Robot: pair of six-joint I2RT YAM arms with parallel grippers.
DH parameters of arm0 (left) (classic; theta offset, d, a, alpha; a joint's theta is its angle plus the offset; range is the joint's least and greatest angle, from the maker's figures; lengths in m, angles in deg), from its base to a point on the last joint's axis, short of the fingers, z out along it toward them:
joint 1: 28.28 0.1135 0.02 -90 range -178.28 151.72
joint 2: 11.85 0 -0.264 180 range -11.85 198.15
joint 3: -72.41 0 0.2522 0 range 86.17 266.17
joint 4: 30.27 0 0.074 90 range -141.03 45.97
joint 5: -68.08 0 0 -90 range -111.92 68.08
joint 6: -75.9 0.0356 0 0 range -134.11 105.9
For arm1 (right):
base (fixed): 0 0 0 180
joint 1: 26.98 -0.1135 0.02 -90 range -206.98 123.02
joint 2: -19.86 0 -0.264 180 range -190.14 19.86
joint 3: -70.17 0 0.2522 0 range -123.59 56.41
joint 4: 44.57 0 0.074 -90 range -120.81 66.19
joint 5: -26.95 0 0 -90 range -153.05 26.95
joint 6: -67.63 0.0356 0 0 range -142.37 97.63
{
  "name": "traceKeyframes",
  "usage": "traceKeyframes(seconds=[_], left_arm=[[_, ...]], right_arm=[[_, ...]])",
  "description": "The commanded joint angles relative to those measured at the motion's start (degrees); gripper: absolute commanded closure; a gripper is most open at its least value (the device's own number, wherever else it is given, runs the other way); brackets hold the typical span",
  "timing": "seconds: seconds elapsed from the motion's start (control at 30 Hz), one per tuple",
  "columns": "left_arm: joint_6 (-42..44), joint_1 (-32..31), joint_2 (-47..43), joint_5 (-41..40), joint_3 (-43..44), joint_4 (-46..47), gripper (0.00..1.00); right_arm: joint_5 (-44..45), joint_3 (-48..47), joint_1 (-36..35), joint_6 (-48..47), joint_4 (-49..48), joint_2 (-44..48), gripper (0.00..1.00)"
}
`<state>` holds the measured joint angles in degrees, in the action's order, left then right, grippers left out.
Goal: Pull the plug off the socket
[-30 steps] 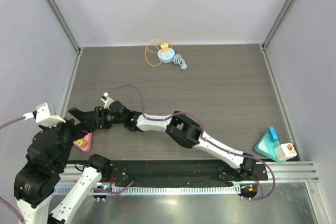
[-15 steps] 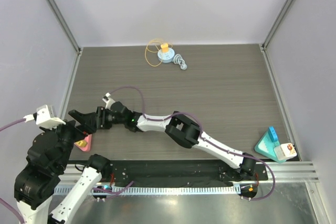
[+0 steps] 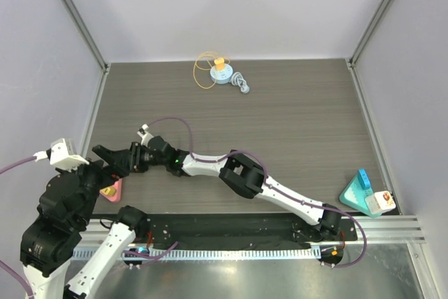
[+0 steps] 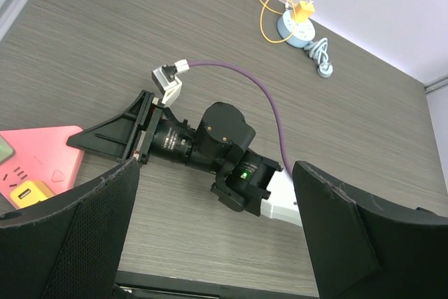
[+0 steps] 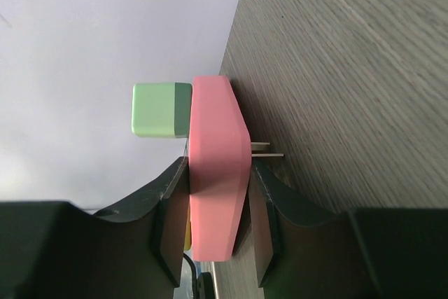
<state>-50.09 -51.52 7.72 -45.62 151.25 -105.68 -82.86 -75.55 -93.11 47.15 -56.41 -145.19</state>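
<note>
Here the right gripper (image 5: 218, 166) pinches the pink socket adapter (image 5: 217, 120) between its fingers, one pad pressed on each broad face. A pale green plug (image 5: 159, 108) is seated in one face. Two metal prongs (image 5: 267, 150) stick out of the opposite face, toward the wood-grain table (image 5: 364, 68). A yellow plug (image 4: 31, 191) also sits in the adapter, which is at the table's near-left edge. The left gripper (image 4: 215, 166) hangs above the right arm's wrist, jaws spread wide, holding nothing.
</note>
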Motion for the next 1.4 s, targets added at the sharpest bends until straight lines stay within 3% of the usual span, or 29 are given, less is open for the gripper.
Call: traceKeyframes(seconds=[0.0, 0.23, 0.53, 0.6, 0.67, 0.8, 0.93, 1.13, 1.37], left_arm=[[-1.19, -0.57, 1.17, 0.32, -0.91, 0.30, 0.10], [-2.33, -1.10, 1.52, 3.31, -6.36, 4.16, 0.10], [-3.48, -1.10, 3.63, 10.33, -5.49, 4.08, 0.12], [-2.33, -1.10, 4.85, 14.90, -5.66, 3.99, 0.14], [-1.81, -1.10, 6.35, 19.11, -6.71, 4.25, 0.22], [-3.20, -1.10, 11.97, 35.96, -9.52, 8.81, 0.22], [-6.11, -1.10, 16.28, 40.75, -13.48, 13.92, 0.24], [-6.12, -1.54, 19.79, 42.51, -19.54, 17.88, 0.30], [-5.41, -10.66, 26.47, 27.42, -20.00, 17.97, 0.32]], right_arm=[[0.13, -1.72, 0.39, 0.71, -1.55, 0.52, 0.73], [2.14, 12.76, 1.61, 1.06, -9.28, 9.12, 0.99], [5.21, 40.18, 5.39, 2.20, -24.03, 22.66, 0.99], [6.54, 47.91, 5.92, 2.12, -26.41, 27.05, 0.99], [7.59, 54.31, 6.88, 1.76, -28.88, 30.82, 0.99], [9.00, 64.35, 8.21, 0.71, -32.48, 36.88, 0.99], [11.90, 74.99, 9.79, -0.43, -36.61, 42.77, 0.99], [16.65, 90.64, 11.98, -1.66, -45.04, 47.98, 0.99], [22.09, 100.83, 12.08, -3.95, -48.22, 51.14, 0.99]])
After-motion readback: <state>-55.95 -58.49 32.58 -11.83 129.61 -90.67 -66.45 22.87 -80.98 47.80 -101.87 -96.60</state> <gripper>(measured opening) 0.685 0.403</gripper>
